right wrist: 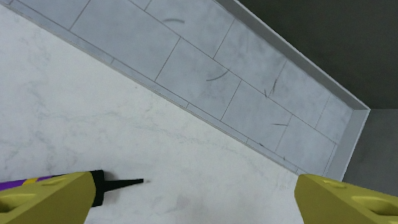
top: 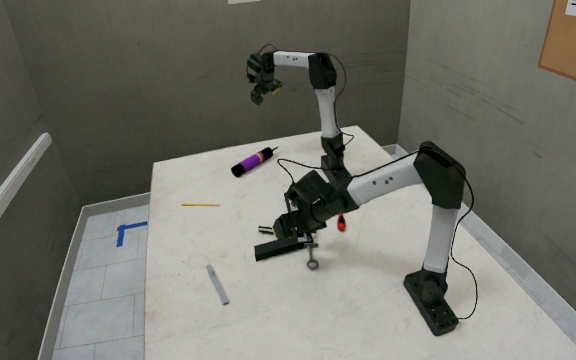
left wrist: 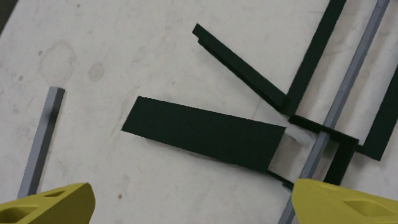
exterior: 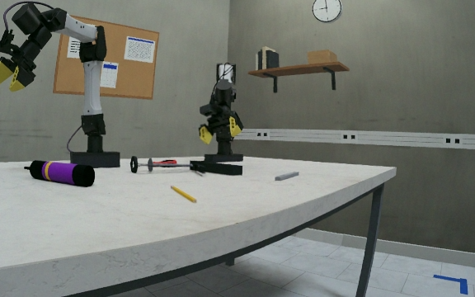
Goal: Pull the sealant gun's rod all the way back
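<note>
The sealant gun lies on the table, its black handle [top: 278, 248] [exterior: 223, 168] [left wrist: 205, 132] toward the table's long edge. A grey rod [left wrist: 345, 87] [exterior: 180, 165] runs through its frame. The small thumb plate [top: 311, 245] shows behind the handle, and the rod's end ring [top: 312, 263] a short way behind it. In the left wrist view the right-hand finger hides the rod's rear part. My left gripper [exterior: 220, 133] [left wrist: 193, 190] is open and empty above the gun's handle. My right gripper [top: 267, 95] [exterior: 7, 84] [right wrist: 195, 181] is open and empty, high above the table's far end.
A purple and black cartridge [top: 252, 161] [exterior: 62, 172] lies at the far end. A yellow pencil [top: 200, 205] [exterior: 183, 194] lies between it and a grey bar [top: 217, 285] [exterior: 287, 176] [left wrist: 44, 135]. A red-handled tool [top: 341, 222] lies beyond the gun, partly hidden by the left arm.
</note>
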You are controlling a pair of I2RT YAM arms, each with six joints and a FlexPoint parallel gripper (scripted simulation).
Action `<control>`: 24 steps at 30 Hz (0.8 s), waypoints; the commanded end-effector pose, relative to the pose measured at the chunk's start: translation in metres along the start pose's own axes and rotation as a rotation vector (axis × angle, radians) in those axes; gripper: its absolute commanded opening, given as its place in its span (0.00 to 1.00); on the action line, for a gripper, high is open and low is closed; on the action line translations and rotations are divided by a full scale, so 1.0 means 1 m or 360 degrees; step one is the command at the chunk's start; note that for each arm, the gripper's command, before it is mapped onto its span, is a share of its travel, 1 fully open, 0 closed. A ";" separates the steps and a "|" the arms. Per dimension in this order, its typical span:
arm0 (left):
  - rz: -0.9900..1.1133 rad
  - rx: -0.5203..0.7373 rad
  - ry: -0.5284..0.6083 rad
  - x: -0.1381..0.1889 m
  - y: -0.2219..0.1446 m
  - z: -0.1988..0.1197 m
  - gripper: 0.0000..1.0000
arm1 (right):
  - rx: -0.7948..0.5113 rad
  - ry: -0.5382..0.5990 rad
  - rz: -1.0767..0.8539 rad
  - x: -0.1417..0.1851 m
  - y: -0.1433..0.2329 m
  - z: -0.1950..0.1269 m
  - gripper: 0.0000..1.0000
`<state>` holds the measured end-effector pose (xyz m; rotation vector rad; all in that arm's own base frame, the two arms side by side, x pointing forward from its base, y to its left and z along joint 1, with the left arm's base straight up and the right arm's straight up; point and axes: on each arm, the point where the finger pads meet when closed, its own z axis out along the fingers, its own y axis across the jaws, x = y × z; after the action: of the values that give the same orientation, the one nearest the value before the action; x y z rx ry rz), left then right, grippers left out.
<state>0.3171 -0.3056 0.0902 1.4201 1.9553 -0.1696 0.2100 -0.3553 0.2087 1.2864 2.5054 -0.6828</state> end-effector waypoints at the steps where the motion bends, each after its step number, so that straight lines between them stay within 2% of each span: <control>1: -0.0001 -0.0011 -0.0025 -0.005 0.002 -0.003 1.00 | 0.0003 -0.0024 0.0009 -0.003 -0.002 -0.004 1.00; 19: -0.0016 -0.0030 -0.0044 -0.008 0.005 -0.003 1.00 | -0.0011 -0.0043 -0.0003 -0.006 0.000 -0.004 1.00; 24: -0.0110 -0.0139 -0.0111 -0.007 0.022 -0.024 1.00 | -0.0075 -0.0088 -0.0095 0.003 0.011 -0.013 1.00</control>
<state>0.3167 -0.3012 0.0915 1.3929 1.9619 -0.1688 0.2119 -0.3540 0.2122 1.2497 2.4991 -0.6835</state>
